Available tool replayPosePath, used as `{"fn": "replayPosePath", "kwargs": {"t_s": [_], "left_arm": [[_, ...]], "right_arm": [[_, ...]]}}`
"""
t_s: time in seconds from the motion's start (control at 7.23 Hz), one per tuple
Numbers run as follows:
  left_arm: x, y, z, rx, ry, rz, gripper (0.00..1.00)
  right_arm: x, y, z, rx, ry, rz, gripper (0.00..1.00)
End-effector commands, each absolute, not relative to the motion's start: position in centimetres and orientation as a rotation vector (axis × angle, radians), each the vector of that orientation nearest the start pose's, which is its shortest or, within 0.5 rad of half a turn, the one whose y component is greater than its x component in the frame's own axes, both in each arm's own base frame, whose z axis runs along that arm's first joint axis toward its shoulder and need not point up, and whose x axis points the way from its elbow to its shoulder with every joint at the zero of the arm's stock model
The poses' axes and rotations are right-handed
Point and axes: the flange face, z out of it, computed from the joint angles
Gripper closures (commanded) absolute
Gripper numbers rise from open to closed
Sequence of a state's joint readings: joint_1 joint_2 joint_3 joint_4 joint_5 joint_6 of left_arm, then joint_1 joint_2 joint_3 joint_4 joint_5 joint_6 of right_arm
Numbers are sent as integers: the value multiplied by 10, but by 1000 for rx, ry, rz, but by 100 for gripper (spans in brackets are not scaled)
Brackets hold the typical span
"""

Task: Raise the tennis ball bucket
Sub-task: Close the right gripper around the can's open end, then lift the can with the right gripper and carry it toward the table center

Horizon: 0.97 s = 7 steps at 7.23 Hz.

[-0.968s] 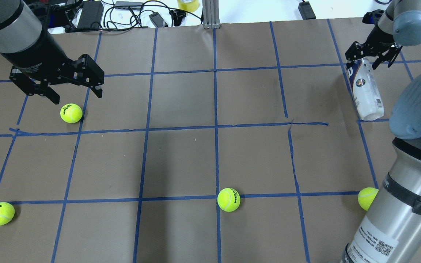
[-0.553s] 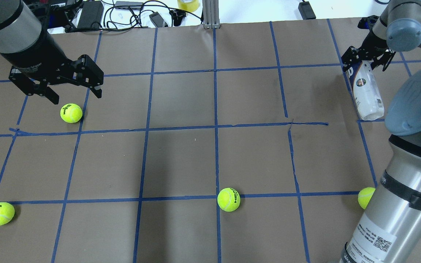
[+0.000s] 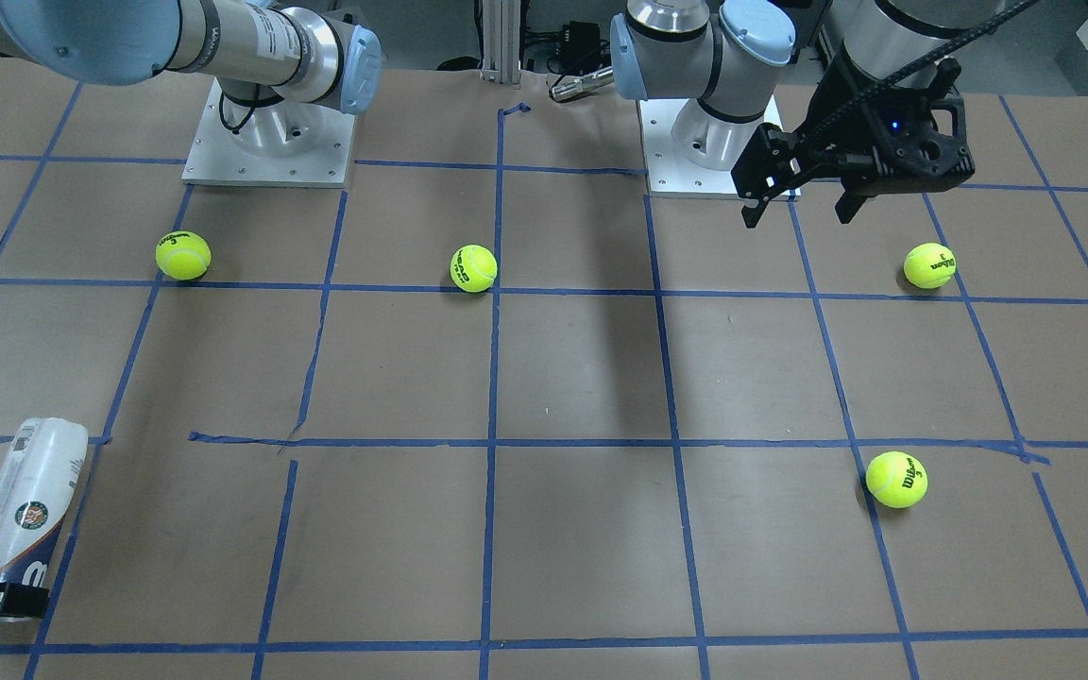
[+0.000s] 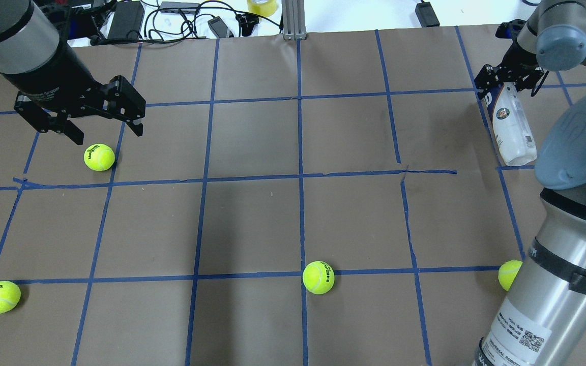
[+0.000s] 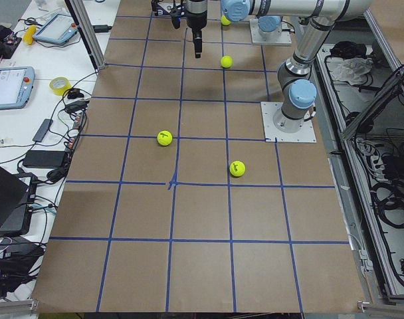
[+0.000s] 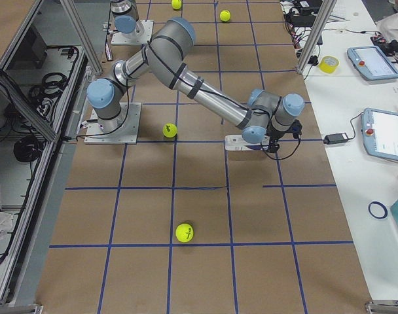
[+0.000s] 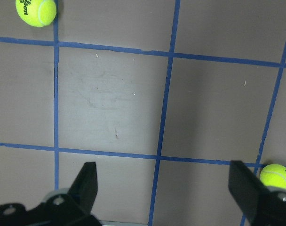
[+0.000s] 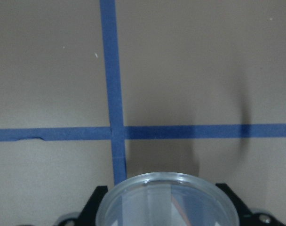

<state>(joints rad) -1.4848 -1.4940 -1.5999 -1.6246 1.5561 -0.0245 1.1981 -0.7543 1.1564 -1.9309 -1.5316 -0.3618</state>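
The tennis ball bucket (image 4: pixel 513 129) lies on its side near the right edge of the bench (image 4: pixel 252 142), well away from the robot. The right jaws straddle the bucket's far end, closing in on both sides of its rim. The left jaws hang released and spread wide near a tennis ball (image 4: pixel 99 157).

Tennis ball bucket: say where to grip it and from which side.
Grip the tennis ball bucket across its slim round body near the far, navy-labelled end, from above, with one finger on each curved side. It lies lengthwise pointing away from the robot, and the right claw sits over that end, fingers flanking it.
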Motion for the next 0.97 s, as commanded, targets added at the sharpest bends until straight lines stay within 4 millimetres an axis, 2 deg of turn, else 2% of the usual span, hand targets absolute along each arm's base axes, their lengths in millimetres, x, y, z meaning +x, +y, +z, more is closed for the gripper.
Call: {"fn": "replayPosePath", "kwargs": {"t_s": [0.0,0.14,0.28,0.41,0.55,0.69,0.83], "left_arm": [[-95,-468,505,-174,3151,9,0],[-95,-469,504,-174,3152,11,0],[-95,-469,504,-174,3152,9,0],[-95,-469,504,-174,3152,9,0],[-95,-469,504,-172,3151,9,0],[-95,-469,503,-169,3151,11,0],[-95,-469,504,-167,3150,9,0]], "right_arm": [[-138,-762,226,-42,3110,2,40],[-107,-764,241,-107,3117,-20,38],[-49,-762,273,-234,3157,-43,37],[28,-751,299,-396,3149,-24,50],[106,-739,301,-637,3107,-19,50],[183,-722,296,-1004,3015,-20,69],[247,-702,294,-1192,2928,-28,74]]}}
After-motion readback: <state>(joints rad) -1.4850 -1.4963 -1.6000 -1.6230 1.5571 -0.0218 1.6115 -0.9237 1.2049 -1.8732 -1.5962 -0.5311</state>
